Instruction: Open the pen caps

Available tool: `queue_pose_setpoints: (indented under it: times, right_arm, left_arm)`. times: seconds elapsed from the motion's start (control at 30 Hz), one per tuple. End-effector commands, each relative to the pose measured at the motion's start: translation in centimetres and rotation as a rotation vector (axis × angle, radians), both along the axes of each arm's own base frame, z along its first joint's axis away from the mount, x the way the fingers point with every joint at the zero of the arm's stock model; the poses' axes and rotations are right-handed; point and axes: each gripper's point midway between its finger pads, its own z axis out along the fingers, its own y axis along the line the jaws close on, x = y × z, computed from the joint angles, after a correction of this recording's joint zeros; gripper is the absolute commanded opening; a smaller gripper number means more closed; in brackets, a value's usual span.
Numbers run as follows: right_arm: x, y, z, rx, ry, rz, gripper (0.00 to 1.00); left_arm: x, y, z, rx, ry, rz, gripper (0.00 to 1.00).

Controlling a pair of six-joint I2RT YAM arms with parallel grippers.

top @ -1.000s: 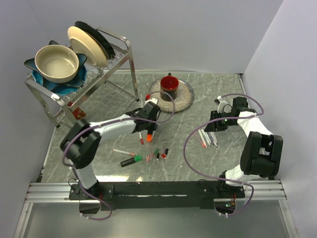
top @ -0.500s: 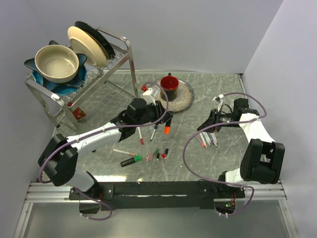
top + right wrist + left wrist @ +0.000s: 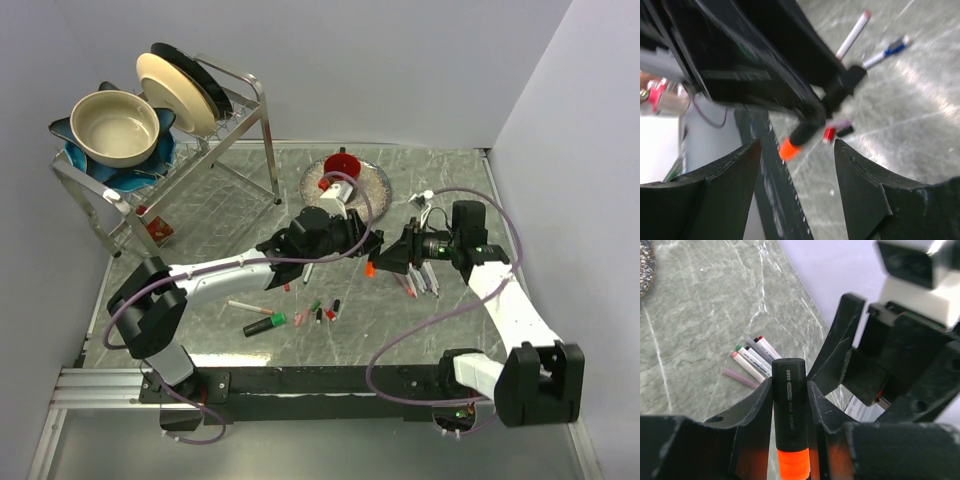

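Observation:
My left gripper is shut on a thick black marker and holds it above the table, its orange cap pointing to the front of the table. My right gripper is open, its jaws facing the orange cap, which lies ahead of the gap and is not touched. Several loose small caps, red, green and black, lie on the table below. A green-capped black marker lies beside them. Slim white pens lie under the right arm and show in the left wrist view.
A metal dish rack with a bowl and plates stands at the back left. A red cup sits on a round mat behind the grippers. A lone pen lies left of the caps.
My left gripper has carried the orange-capped marker right, toward the table's middle. My right gripper has swung left from the pens to face it.

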Motion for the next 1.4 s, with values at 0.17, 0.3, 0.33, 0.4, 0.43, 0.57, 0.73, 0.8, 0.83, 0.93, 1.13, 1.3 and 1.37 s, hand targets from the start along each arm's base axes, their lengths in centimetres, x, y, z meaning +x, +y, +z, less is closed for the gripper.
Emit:
queue_pose_setpoints:
  times: [0.17, 0.3, 0.33, 0.4, 0.43, 0.57, 0.73, 0.8, 0.83, 0.93, 1.13, 1.3, 1.37]
  right_arm:
    - [3.9, -0.5, 1.4, -0.002, -0.024, -0.227, 0.64]
    - [4.1, -0.6, 0.9, -0.023, -0.017, -0.238, 0.55]
    - [4.1, -0.5, 0.7, -0.026, -0.009, -0.238, 0.54]
    - [4.1, -0.5, 0.6, -0.026, -0.002, -0.237, 0.52]
    - [4.1, -0.4, 0.6, -0.025, -0.001, -0.234, 0.49]
    - [4.2, -0.3, 0.4, -0.024, 0.003, -0.230, 0.31]
    - [4.4, -0.4, 0.4, -0.039, -0.001, -0.223, 0.06]
    - [4.4, -0.7, 0.6, -0.037, -0.012, -0.221, 0.00]
    - [4.4, -0.7, 0.7, -0.034, -0.011, -0.223, 0.00]
    - [4.6, -1.3, 1.0, -0.019, -0.014, -0.232, 0.00]
    - [5.0, -2.7, 1.5, 0.025, -0.008, -0.270, 0.00]
    - [5.1, -3.5, 1.7, 0.077, 0.021, -0.305, 0.00]
    - [5.2, -3.7, 1.4, 0.086, 0.048, -0.315, 0.00]
  left_arm:
    - [0.4, -2.0, 2.4, -0.029, -0.029, 0.037, 0.10]
    - [0.7, -2.2, 2.5, -0.032, -0.033, 0.062, 0.10]
    - [0.8, -2.1, 2.7, -0.034, -0.035, 0.071, 0.10]
    - [0.7, -2.3, 2.9, -0.043, -0.038, 0.065, 0.10]
    - [0.6, -2.4, 2.9, -0.044, -0.036, 0.062, 0.10]
    - [0.4, -2.8, 3.0, -0.057, -0.031, 0.049, 0.12]
    - [-0.2, -2.7, 3.8, -0.095, -0.029, 0.036, 0.22]
    - [-0.3, -2.2, 4.3, -0.111, -0.036, 0.045, 0.38]
    - [-0.3, -2.0, 4.6, -0.118, -0.040, 0.050, 0.43]
    - [-0.6, -0.8, 5.3, -0.137, -0.061, 0.067, 0.62]
    - [-1.4, 1.3, 5.5, -0.148, -0.058, 0.062, 0.79]
    - [-3.7, 0.8, 3.1, -0.125, -0.010, -0.054, 0.80]
    - [-4.6, 0.0, 2.2, -0.121, 0.013, -0.110, 0.80]
